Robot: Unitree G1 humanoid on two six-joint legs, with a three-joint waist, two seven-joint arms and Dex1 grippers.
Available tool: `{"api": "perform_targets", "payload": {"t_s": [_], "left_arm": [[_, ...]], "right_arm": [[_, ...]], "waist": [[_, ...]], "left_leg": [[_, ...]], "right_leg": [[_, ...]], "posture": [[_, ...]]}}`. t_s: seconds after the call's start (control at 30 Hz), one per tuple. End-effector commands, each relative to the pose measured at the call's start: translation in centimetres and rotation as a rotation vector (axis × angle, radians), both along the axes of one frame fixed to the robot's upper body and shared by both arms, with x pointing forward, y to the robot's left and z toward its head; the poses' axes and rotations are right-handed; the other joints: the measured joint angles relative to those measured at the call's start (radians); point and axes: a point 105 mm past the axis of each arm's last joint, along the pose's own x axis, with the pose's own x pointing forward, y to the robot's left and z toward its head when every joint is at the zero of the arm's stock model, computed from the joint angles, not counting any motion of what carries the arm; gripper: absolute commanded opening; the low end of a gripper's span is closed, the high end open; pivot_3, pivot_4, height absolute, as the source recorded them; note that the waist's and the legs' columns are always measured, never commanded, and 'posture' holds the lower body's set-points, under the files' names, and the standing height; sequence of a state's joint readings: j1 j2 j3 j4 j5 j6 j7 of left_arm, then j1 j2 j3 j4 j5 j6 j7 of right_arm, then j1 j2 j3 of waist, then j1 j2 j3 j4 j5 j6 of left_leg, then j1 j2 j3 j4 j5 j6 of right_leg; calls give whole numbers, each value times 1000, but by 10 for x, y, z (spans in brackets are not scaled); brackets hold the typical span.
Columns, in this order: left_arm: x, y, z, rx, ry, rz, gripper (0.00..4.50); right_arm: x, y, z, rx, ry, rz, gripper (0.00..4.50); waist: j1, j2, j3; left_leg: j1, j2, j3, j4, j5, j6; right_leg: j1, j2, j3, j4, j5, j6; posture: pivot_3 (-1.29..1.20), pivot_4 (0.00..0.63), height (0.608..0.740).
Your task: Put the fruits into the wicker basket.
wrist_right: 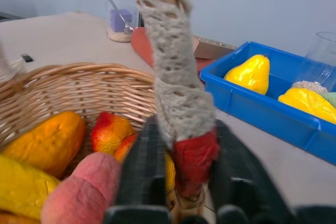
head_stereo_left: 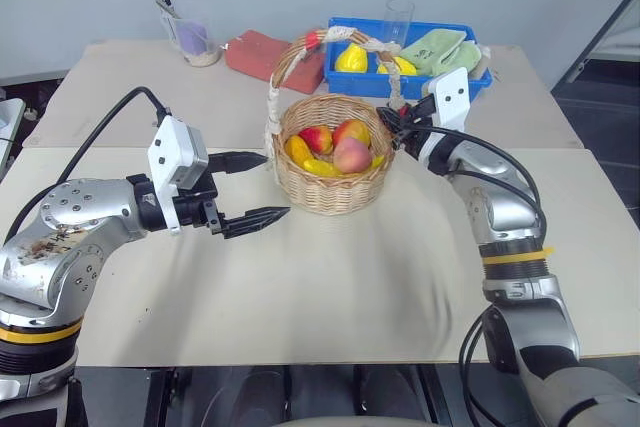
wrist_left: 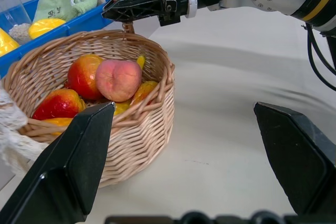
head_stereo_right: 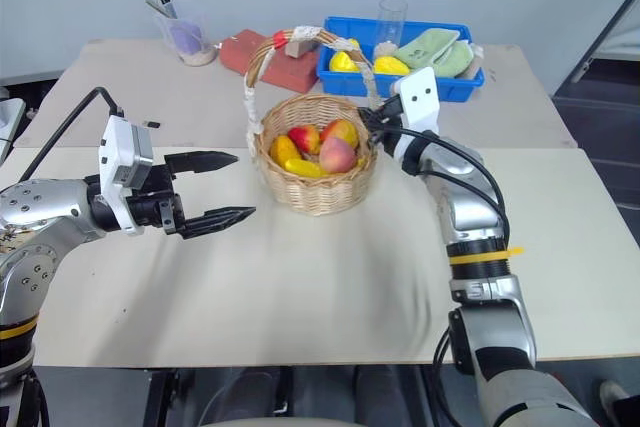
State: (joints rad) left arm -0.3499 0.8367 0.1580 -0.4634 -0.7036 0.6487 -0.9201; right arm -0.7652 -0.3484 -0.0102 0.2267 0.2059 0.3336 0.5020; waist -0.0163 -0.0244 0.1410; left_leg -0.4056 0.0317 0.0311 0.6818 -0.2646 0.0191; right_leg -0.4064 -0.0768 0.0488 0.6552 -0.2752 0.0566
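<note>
Peach and banana sit in the wicker basket, but the task is still under way. Risk: right gripper clamps the basket handle's base (red band between its jaws), so any pull could tip it and spill fruit. Left gripper is spread wide, empty, basket just beyond its fingertips.

I'm working in what looks like a lab: bare pale tables pushed together against a blank wall, a blue plastic tray of props beyond my right gripper (toy-like fruit, cloths).
</note>
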Motion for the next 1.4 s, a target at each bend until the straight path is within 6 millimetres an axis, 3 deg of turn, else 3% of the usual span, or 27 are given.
{"api": "perform_targets", "payload": {"t_s": [0.03, 0.17, 0.3, 0.47, 0.63, 0.67, 0.97, 1.2, 1.4], "left_arm": [[-1, -2, 8, -1, -55, -10, 4500], [0, -4, 10, -13, -61, -15, 4500], [0, -7, 14, -36, -66, -23, 4500], [2, -8, 13, -35, -63, -27, 4500], [3, -8, 13, -32, -63, -34, 4500], [4, -8, 13, -32, -63, -33, 4500], [10, 2, 10, -14, -67, 38, 4500], [15, 46, -13, 107, -33, 259, 4500], [-13, 114, -37, 309, 50, 436, 4500]], "right_arm": [[-5, -4, 30, 16, -120, -2, 156], [-6, -27, 39, 0, -185, -74, 156], [-4, -78, 43, -18, -225, -236, 156], [-2, -125, 33, -33, -184, -377, 156], [-1, -134, 15, -4, -109, -392, 155], [-1, -135, 15, 16, -106, -392, 1177], [-15, -139, 22, 37, -77, -367, 4343], [-60, -139, 8, -135, 70, -176, 4463], [-108, -137, -6, -427, 242, 94, 4463]], "waist": [[0, 0, 0], [2, 0, 0], [10, 0, 0], [2, 0, 0], [-11, 0, 0], [-12, 0, 0], [0, 0, 0], [5, 1, 0], [-1, 2, 1]], "left_leg": [[0, 0, 0, 0, 0, 0], [0, 0, 0, 0, 0, 0], [-1, -1, 0, 0, 0, 0], [-1, 0, 0, 0, 0, 0], [1, 1, 1, -2, 0, 0], [1, 1, 1, -2, 0, 0], [0, 0, 1, -2, 0, 0], [0, 1, 1, -2, 0, 1], [1, 2, 3, -3, -1, 2]], "right_leg": [[0, 0, 0, 0, 0, 0], [0, 0, 0, 0, 0, 0], [0, -1, -1, -1, 0, 0], [0, -1, -1, -1, 0, 0], [0, 1, 2, -1, 0, 0], [0, 1, 2, -1, 0, 0], [0, 0, 2, -1, 0, 0], [1, 0, 1, -6, 0, 0], [1, 0, 2, -9, 0, -1]], "posture": [[0, 150, 740], [0, 150, 740], [0, 150, 740], [0, 150, 740], [0, 150, 740], [0, 150, 740], [0, 150, 740], [0, 150, 740], [0, 150, 740]]}}
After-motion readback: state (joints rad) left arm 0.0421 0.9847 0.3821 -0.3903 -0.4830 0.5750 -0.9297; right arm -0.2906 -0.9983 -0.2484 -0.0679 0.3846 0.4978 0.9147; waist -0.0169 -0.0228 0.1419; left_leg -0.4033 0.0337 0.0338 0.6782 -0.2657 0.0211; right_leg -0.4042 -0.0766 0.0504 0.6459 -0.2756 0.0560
